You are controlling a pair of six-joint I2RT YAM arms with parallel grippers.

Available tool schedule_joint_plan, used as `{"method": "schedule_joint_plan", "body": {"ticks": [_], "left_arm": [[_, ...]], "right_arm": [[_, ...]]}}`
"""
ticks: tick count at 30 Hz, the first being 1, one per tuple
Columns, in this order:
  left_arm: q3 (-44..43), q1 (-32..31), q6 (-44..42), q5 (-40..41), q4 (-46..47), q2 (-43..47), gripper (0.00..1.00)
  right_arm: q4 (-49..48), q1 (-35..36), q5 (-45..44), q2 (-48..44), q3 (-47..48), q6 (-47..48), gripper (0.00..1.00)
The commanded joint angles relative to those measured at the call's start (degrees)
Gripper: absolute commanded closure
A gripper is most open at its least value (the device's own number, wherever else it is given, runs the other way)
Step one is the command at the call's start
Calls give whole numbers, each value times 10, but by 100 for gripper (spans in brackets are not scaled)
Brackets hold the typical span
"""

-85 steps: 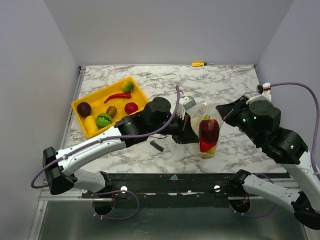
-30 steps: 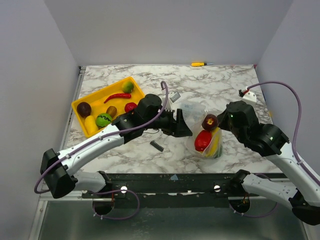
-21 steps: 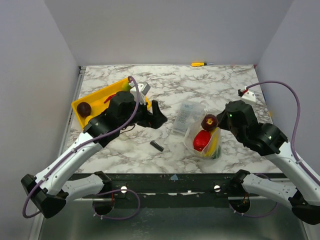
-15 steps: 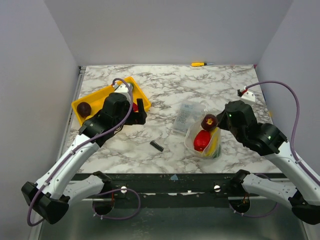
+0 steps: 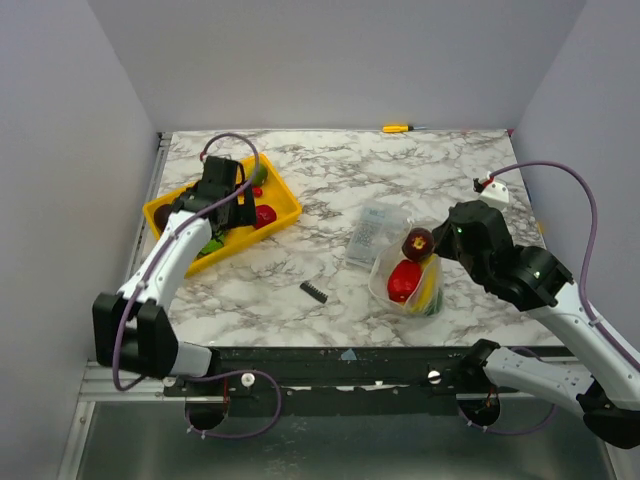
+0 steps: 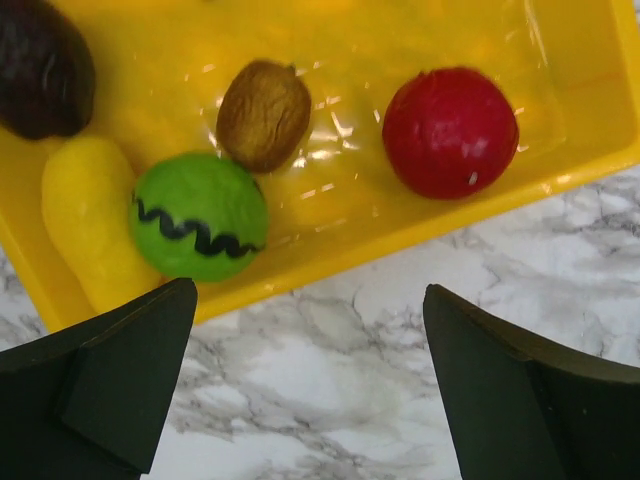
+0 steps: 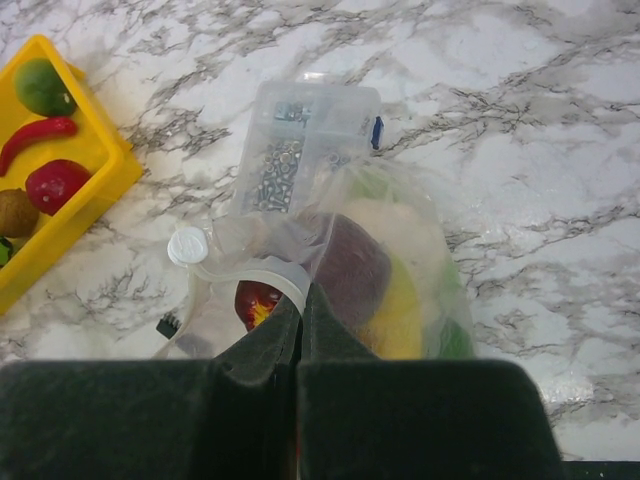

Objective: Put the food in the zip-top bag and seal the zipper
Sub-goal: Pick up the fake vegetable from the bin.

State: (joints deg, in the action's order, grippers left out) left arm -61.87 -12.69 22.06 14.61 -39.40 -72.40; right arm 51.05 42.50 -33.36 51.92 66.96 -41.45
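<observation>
While its jaws stood wide apart and empty, the left gripper (image 6: 310,300) hung over the near rim of the tray (image 6: 330,245), beside a green piece (image 6: 198,228) and a red ball (image 6: 450,130). Well right of the tray, the right gripper (image 7: 302,300) was clamped on the bag (image 7: 395,200), which contained dark red and yellow food (image 7: 345,265).
</observation>
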Motion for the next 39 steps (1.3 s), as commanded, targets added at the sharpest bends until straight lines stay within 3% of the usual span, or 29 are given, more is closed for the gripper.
{"method": "schedule_joint_plan", "body": {"ticks": [1,5,10,18,25,29,33,39], "left_arm": [[-150,5,-91,9,-46,-159,3],[-267,11,-142,43,-127,-297,4],[-353,23,-177,72,-168,-386,4],[-400,48,-208,72,-181,-471,5],[-410,62,-212,49,-172,-509,16],[-414,64,-211,44,-175,-529,27],[-418,64,-207,40,-180,-536,48],[-435,63,-202,23,-183,-493,66]], "right_arm": [[-26,2,-11,-2,1,1,100],[-25,1,-13,-12,-5,-3,100],[-30,2,-1,-12,-8,-9,100],[-38,2,5,-5,-11,-8,100],[-41,2,9,-1,-14,-7,100],[-42,1,13,0,-13,-7,100],[-43,1,14,-2,-14,-9,100],[-46,2,19,2,-15,-9,100]]}}
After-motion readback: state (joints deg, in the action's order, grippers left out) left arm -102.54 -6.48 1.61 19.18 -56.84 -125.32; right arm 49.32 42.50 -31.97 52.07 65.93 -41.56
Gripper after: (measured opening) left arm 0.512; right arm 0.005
